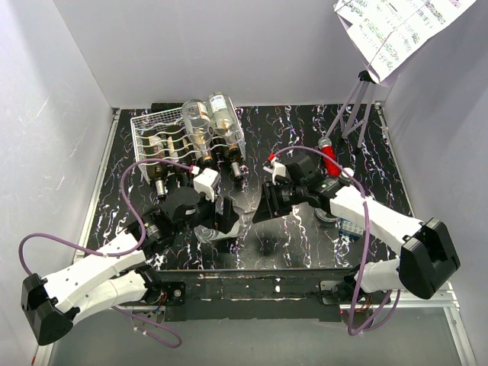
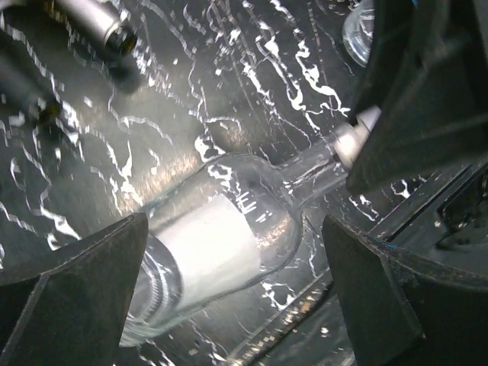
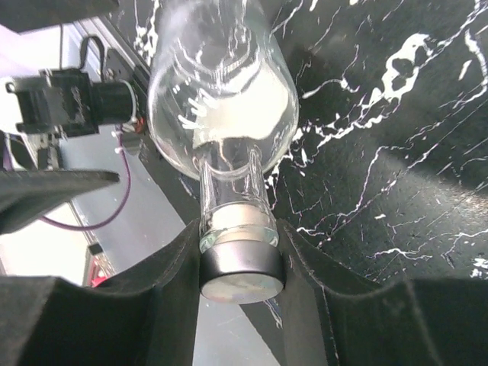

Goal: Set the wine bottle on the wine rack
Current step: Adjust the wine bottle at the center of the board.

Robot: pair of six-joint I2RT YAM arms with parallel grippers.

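**Right wrist view shows a neck grip on slick glass**

We see the right hand (image 3: 240, 253) clamped on the capped neck of the wine bottle (image 3: 225, 91). The bottle is held sideways above the tabletop (image 3: 381, 152), well apart from the wine rack (image 1: 164, 133). The left hand (image 2: 235, 223) gapes wide astride the bottle's body. We judge the clear glass rigid, slippery and breakable, and seemingly empty. It may pivot if held by the neck alone, so the labelled body offers the surer hold.
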